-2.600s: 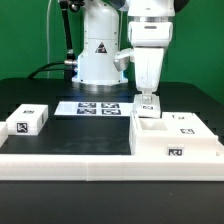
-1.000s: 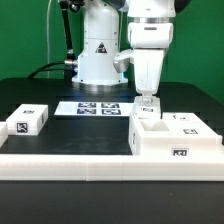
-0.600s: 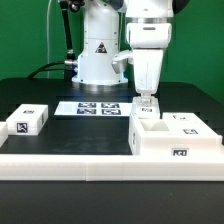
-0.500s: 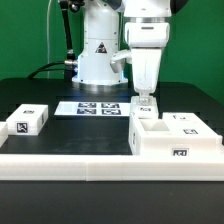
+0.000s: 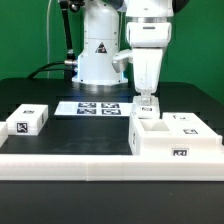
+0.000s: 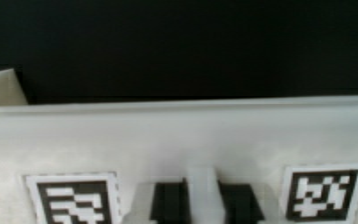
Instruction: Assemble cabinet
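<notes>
Blurred wrist view: white piece in the gripper cut off, tags barely readable. White two-finger gripper (image 5: 147,101) clamped on the piece. Cabinet just beside flat white marker board (image 5: 97,108), on the exterior view's right, beneath gripper. Small white tagged block (image 5: 27,122) on the exterior view's left of the marker board.

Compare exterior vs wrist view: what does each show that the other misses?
Exterior view only: the white robot arm, the small white tagged block at the exterior view's left, the marker board, and the whole large white plastic box-shaped cabinet with open compartments. Wrist view only: two square black-and-white tags close up on the held white piece's face, flanking the dark fingers. Both: the hand clamped on the white tagged piece.
</notes>
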Robot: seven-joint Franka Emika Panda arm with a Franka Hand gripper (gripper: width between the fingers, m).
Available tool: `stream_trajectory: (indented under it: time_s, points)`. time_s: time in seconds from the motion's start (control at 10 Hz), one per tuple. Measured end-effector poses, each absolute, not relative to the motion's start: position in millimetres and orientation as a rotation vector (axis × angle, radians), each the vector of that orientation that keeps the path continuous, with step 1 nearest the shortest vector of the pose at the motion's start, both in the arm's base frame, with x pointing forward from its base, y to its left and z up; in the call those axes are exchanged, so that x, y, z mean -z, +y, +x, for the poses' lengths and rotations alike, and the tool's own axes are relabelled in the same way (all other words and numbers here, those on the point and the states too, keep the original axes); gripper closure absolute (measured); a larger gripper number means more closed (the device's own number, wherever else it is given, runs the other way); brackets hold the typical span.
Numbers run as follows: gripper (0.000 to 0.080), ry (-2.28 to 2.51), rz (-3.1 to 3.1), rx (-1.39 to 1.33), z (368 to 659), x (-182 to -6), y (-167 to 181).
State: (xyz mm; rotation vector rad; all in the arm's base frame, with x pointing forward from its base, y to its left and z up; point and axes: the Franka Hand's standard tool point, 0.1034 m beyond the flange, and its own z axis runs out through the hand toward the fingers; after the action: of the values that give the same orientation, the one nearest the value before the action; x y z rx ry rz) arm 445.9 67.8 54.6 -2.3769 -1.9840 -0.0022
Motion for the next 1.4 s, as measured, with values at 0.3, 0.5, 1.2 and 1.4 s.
stream_trajectory:
  time_s: [0.3, 0.5, 1.2, 1.4]
  points:
    - [0.0729, -1.989, -2.384, 0.015, 450, -60.1, 68]
    - [0.0729, -1.988, -2.389, 0.023, 455, -62.1, 69]
    - [0.0729, -1.979, -2.387, 0.020, 458, -56.6, 68]
    - [0.0729, -2.016, -2.357, 0.031, 463, -55.4, 69]
